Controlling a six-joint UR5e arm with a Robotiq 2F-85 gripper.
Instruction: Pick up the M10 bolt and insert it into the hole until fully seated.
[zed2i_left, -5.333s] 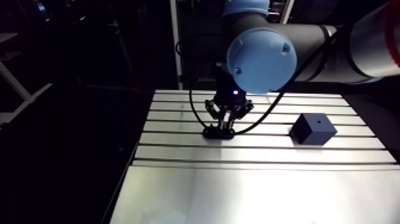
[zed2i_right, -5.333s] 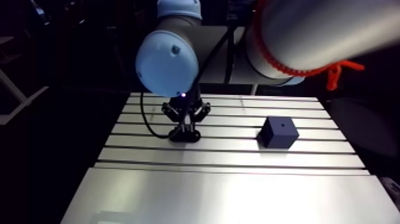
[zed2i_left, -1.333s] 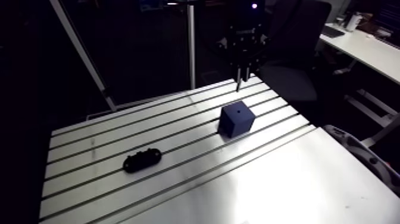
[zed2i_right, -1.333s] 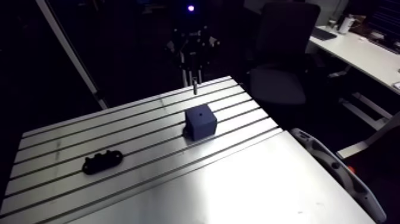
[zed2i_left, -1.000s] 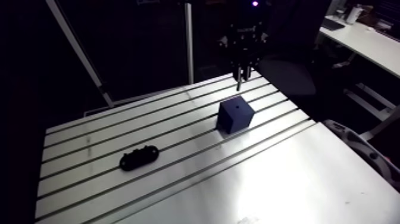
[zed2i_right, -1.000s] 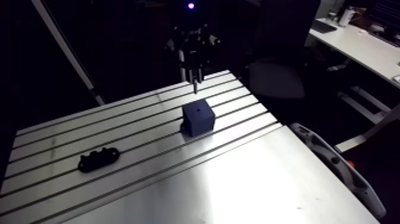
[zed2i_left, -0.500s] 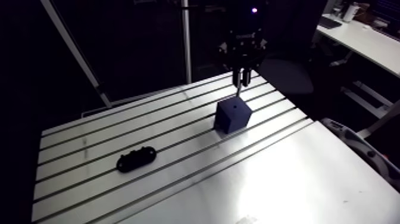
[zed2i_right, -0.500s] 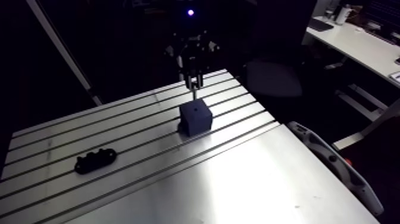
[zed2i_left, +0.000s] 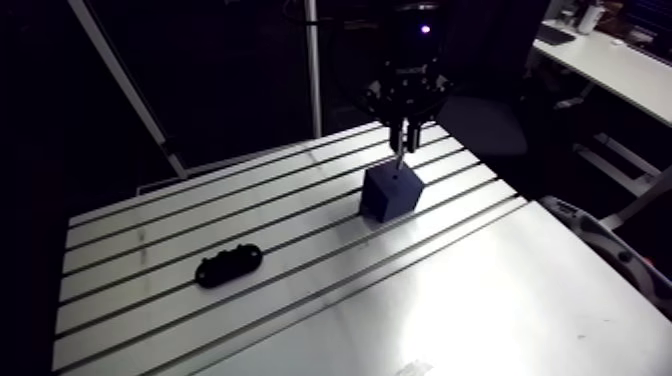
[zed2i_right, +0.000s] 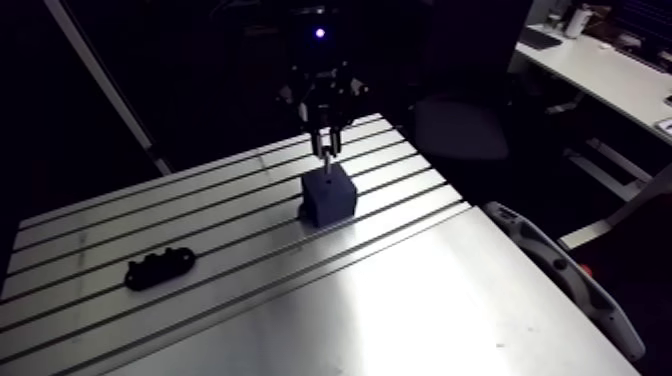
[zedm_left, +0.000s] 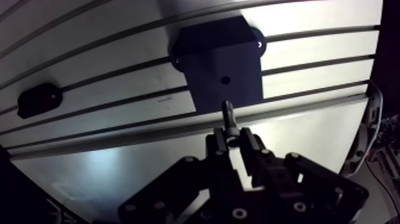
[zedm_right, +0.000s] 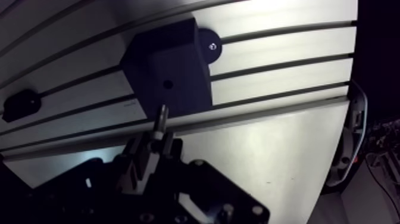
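Here the wrist view gives what the arm view cannot: the pincer is clenched on the M10 bolt, one finger on each side of its upper end, with the shank pointing away from the pincer toward the dark block. The same view shows the hole as a small round opening in the block's top face. It also shows two bright screw heads on rounded tabs at the block's base, and the bolt's tip lying just short of the hole along the line of sight.

The arm view supplies the height instead. The pincer hangs upright directly over the block, and the bolt reaches down to about the level of the block's top face. Whether the tip touches the face or has entered the hole cannot be told from either view.

The block sits on the slotted part of the surface, nearer the seam with the smooth plate than the far edge. A low black holder lies well apart from it on the slats. The wrist view shows that holder only as a dark shape off to one side of the block.
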